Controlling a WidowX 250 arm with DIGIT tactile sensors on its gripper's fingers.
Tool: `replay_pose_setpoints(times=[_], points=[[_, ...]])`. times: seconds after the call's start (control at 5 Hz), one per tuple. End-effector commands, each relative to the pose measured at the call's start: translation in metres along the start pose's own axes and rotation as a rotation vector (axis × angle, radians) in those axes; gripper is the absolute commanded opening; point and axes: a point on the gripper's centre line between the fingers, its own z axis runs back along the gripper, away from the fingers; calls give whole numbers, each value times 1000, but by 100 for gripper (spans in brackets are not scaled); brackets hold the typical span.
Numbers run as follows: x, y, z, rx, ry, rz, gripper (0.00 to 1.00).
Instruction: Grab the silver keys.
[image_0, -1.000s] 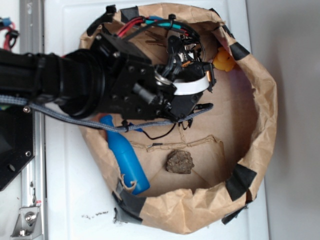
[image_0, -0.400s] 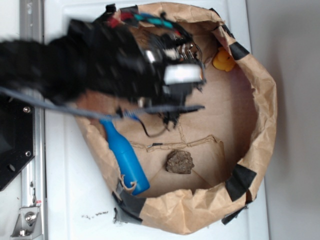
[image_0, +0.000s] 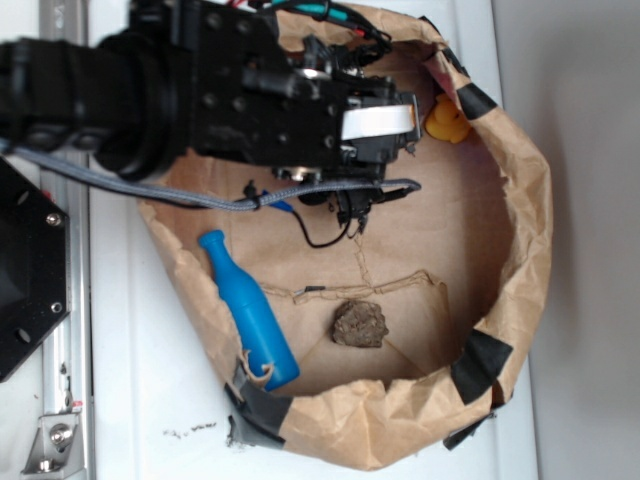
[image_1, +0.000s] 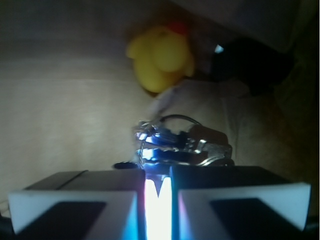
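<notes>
The claw (image_1: 158, 192) is nearly clenched with only a slit between its pads, nothing visibly gripped. The keys (image_1: 182, 145) lie just ahead at 12 o'clock, the duck (image_1: 160, 57) beyond; the grab looks undone.

Black arm (image_0: 150, 95) — visible screws, grey braided cable (image_0: 200, 195) — white-edged gripper (image_1: 157, 197).

The black arm (image_0: 150, 90) reached in from the left over the upper part of a rolled-down brown paper bag (image_0: 520, 250) lying on the white surface (image_0: 150, 400). Its end effector (image_0: 385, 125) sat near the bag's upper rim, its state hidden from where I stood. A yellow duck (image_0: 447, 120) lay just beside it. Lower down lay a blue bottle (image_0: 250, 312) and a brown rock (image_0: 360, 324), well apart.
</notes>
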Motion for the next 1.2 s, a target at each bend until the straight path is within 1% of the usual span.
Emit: replay_pose_setpoints(times=[0.0, 0.2, 0.4, 0.6, 0.8, 1.0], points=[[22, -4, 1, 31, -54, 27, 10], [27, -9, -8, 28, -46, 29, 100], [20, -11, -14, 39, -71, 1, 100], [20, -13, -20, 59, -78, 4, 100], [23, -15, -29, 91, -76, 9, 100], [24, -17, -36, 97, -43, -7, 100]])
